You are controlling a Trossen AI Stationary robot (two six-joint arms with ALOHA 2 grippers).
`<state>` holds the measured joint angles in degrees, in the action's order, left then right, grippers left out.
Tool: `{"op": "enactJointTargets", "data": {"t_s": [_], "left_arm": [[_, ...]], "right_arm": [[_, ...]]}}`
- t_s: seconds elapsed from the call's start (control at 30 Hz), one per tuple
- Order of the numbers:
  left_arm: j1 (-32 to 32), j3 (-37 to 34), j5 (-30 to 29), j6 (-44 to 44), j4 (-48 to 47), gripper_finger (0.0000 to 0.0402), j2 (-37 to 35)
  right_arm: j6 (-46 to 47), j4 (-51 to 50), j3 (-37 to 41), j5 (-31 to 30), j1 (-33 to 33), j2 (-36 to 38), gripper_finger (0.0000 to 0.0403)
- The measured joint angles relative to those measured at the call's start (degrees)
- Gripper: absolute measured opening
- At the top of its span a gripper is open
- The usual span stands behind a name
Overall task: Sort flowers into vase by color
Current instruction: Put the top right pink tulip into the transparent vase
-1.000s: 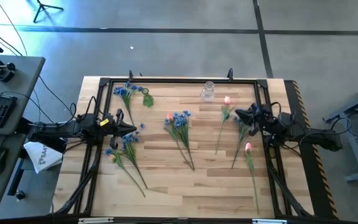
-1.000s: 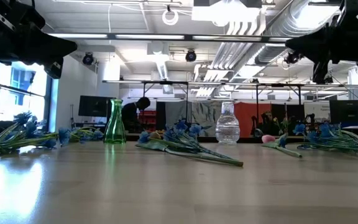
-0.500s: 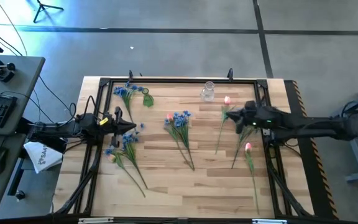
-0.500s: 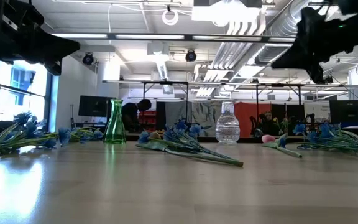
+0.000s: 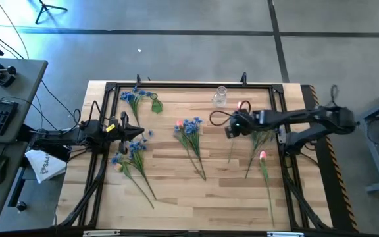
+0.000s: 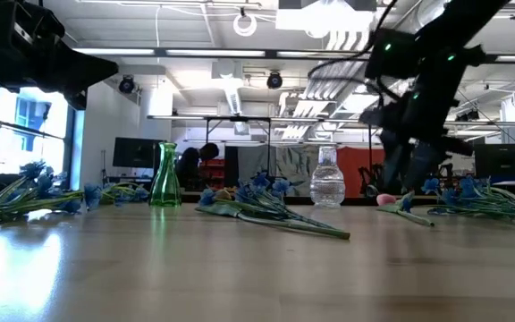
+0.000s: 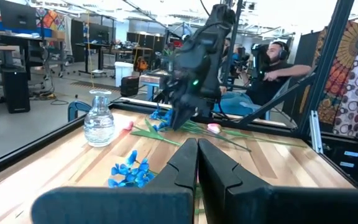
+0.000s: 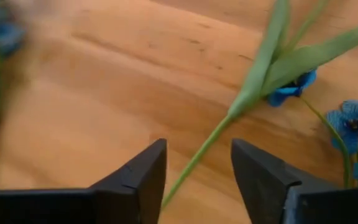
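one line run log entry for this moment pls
left gripper: shut, waiting at table's left | right gripper: open, over green stem | clear vase: empty

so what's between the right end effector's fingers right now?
A green flower stem on the table, between the open right end effector; right wrist view.

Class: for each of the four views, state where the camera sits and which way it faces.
High: overhead, straight down; both arms.
Low: table height, across the table; clear vase, green vase.
Left wrist: past the shut left gripper toward the right arm.
Right wrist: down between the open right gripper at a green stem.
Shared: the clear vase.
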<state>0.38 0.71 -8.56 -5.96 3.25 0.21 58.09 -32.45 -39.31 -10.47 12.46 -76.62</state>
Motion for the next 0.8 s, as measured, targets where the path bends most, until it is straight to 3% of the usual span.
{"op": "enactJointTargets", "data": {"t_s": [0.17, 0.43, 0.6, 0.8], "left_arm": [[0.0, 0.02, 0.0, 0.02, -0.09, 0.0, 0.0], [0.0, 0.02, 0.33, 0.07, -0.88, 0.0, 0.0], [-0.02, 0.0, 0.37, 0.07, -1.03, 0.0, 0.04], [-0.02, 0.02, 0.44, -0.42, -1.01, 0.0, 0.04]], "right_arm": [[1.45, -0.43, -3.51, -1.06, 2.49, -8.52, 0.0177], [2.36, -2.91, -7.14, -1.69, 4.42, -16.08, 0.0097], [0.88, -3.29, -7.06, -2.5, 4.17, -16.54, 0.0044], [-2.97, -3.37, -6.73, -1.52, 1.88, -11.57, 0.0003]]}}
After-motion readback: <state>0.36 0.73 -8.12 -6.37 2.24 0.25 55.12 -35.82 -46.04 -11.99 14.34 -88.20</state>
